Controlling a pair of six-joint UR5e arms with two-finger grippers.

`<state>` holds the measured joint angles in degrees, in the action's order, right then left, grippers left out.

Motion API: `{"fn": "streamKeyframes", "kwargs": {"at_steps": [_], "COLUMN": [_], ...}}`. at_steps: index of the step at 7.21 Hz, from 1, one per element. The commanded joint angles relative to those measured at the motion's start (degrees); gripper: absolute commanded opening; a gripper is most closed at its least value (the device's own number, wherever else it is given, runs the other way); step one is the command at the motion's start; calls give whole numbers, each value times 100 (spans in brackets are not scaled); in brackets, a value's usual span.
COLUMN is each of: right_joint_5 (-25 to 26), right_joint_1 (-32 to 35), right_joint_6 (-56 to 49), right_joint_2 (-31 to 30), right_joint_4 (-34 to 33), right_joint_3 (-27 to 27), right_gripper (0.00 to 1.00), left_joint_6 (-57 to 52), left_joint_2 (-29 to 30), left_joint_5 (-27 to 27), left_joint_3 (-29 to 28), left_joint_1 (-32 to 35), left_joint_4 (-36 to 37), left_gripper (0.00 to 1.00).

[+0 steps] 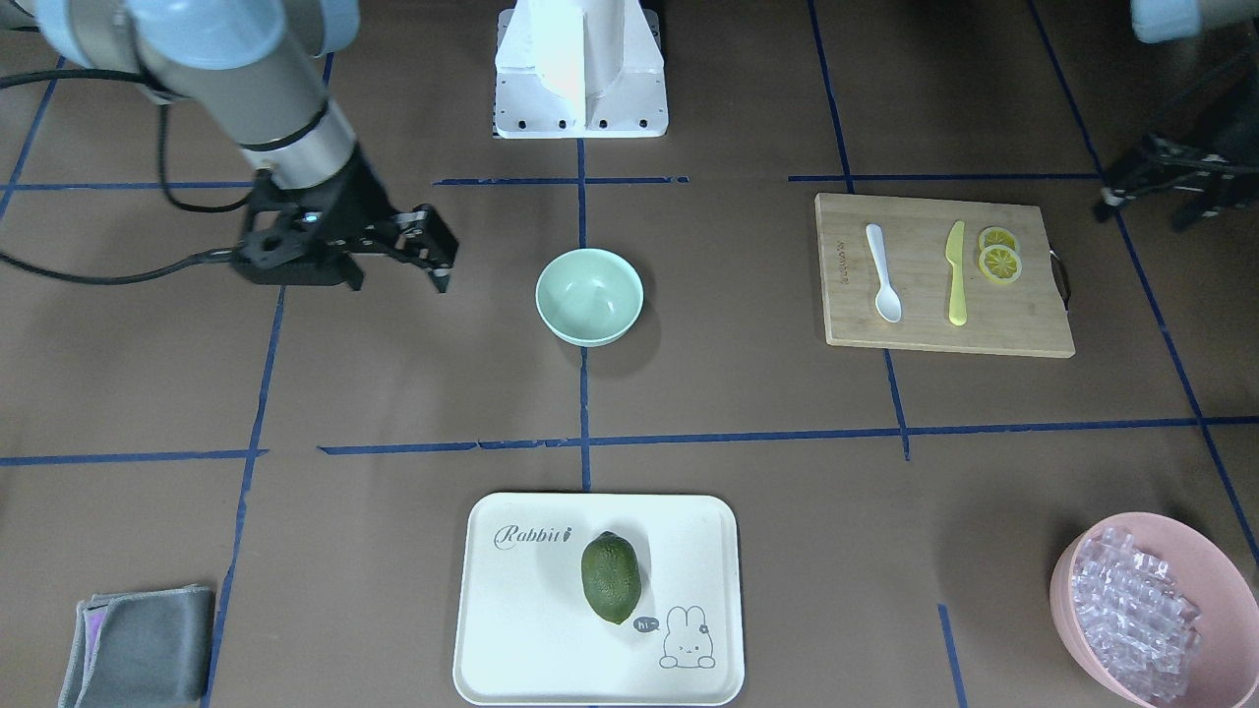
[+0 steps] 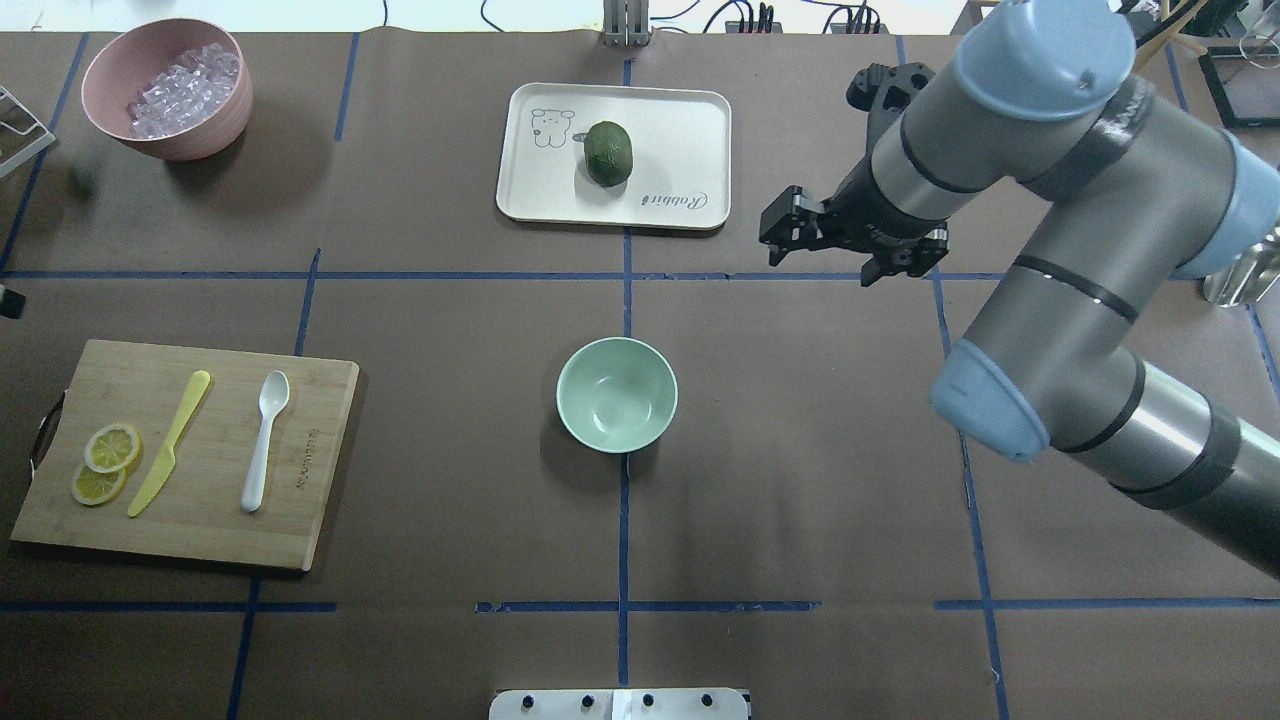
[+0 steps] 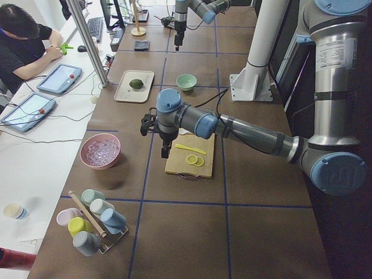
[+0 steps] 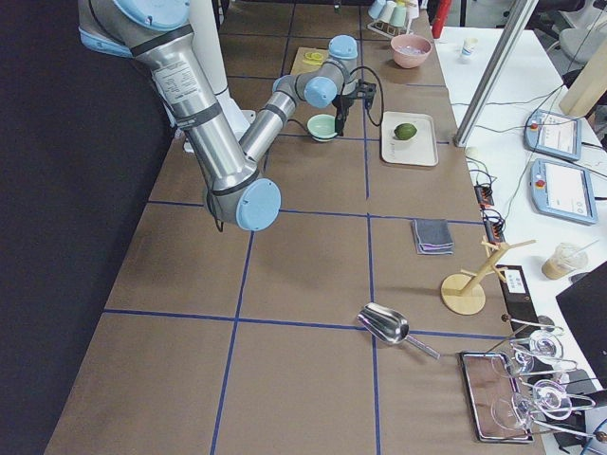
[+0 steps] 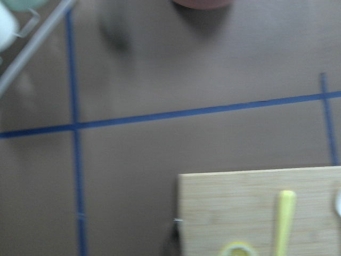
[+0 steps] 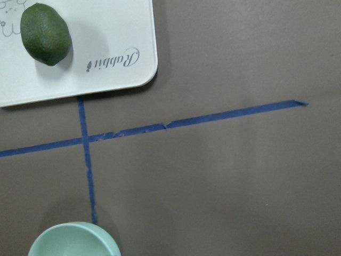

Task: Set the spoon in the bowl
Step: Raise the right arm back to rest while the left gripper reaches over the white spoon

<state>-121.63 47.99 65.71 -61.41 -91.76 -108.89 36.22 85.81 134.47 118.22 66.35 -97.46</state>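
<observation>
No part of the task has been carried out yet: the step in hand is judged to be the reach for the spoon. The spoon is seen lying flat on the cutting board, scoop pointed away from the robot, just beside the yellow knife and apart from it. The bowl is found empty and upright at the middle of the counter, well apart from the board.

The left tool is held above the counter near the board's outer side. Nothing is seen in it, and it is fully opened. The right tool is hung in the air over bare counter to one side of the bowl, with nothing gripped. Its jaws are spread wide open.

The spoon is probably best taken by the left arm, since it is the nearer. For the next move, that tool would need to be brought over the slim handle, turned so that the jaws are set across it, and lowered until the board is almost met. Care is called for, because the handle lies low and flat and the knife could easily be nudged. After that, a lift and a carry to the bowl would be required.
</observation>
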Motion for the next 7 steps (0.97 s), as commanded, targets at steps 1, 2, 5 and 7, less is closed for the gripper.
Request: {"fn": "streamKeyframes", "kwargs": {"at_steps": [1,2,5,7], "right_joint_5": [-623,-930,-1100,-1117], "right_joint_1": [988,1419,2151,2372], "right_joint_6": [-1755,-2520,-3975,-4347], "right_joint_2": [-772,-1106,-1873,-2138], "right_joint_4": [0,0,44,62], "right_joint_3": [-18,-10,25,17], "right_gripper": [100,100,100,100], "left_joint_6": [1585,2025,2610,2601], "left_joint_2": [155,146,294,515], "left_joint_5": [-1039,-1541,-2363,-2381], "left_joint_3": [377,256,-525,-887], "left_joint_1": [-1443,-1911,-2829,-2847], "left_joint_4": [-227,-673,-1415,-1407], "left_gripper": [100,100,98,95]}}
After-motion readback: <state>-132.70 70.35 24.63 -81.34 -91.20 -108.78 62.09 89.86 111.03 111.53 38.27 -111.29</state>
